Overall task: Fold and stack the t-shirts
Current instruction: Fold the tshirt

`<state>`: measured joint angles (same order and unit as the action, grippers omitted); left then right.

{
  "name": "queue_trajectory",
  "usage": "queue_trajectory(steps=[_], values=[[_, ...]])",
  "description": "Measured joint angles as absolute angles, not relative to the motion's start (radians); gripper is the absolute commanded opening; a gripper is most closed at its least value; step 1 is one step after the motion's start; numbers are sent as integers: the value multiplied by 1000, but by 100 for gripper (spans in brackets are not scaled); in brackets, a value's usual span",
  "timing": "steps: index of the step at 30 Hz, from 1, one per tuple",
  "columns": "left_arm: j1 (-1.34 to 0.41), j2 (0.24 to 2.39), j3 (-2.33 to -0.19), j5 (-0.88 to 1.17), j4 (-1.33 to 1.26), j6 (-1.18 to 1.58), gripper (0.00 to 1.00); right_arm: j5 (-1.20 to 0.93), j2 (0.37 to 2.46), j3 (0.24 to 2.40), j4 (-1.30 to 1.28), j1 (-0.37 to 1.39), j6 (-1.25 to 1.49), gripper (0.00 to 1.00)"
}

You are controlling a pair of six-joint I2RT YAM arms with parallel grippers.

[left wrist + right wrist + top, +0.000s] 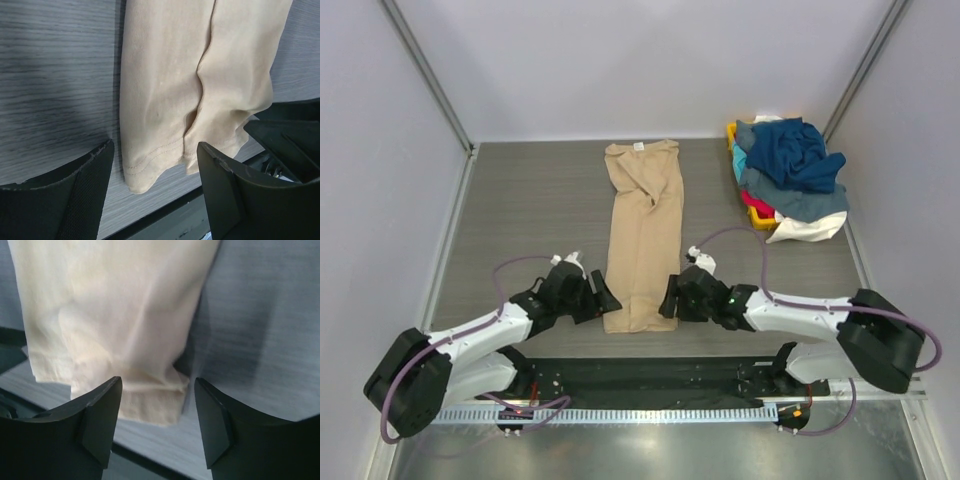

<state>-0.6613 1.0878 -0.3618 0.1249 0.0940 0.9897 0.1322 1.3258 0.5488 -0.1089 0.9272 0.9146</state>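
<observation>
Lab-style robot cell: bare white walls [650,60], grey tabletop [530,210], aluminium frame posts [428,75].

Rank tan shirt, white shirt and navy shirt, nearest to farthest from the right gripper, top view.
1. Tan shirt, its near hem just left of the right gripper.
2. White shirt, bottom of the pile, far right.
3. Navy shirt, atop the pile, farthest back.

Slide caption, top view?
Folded tan t-shirt, left end effector and right end effector flanking its near hem; shirt pile far right.
</observation>
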Motion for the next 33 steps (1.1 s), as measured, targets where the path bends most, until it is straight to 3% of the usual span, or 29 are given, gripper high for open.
queue_trajectory(steps=[5, 11, 14, 17, 27, 33], values=[[-665, 1037, -328, 128, 94, 1015, 70, 152, 1181, 458, -163, 962, 956, 73], [-667, 1025, -319, 129, 96, 1019, 66, 174, 1160, 432, -141, 980, 977, 67], [-667, 1025, -318, 129, 98, 1019, 65, 174, 1176, 430, -114, 983, 985, 59], [-675, 1024, -316, 128, 98, 1025, 64, 171, 1200, 427, -83, 994, 999, 41], [-752, 980, -275, 122, 94, 1102, 57, 166, 1239, 416, -48, 1028, 1028, 10], [-786, 929, -242, 83, 126, 1139, 30, 165, 1231, 405, -39, 1031, 1036, 1]])
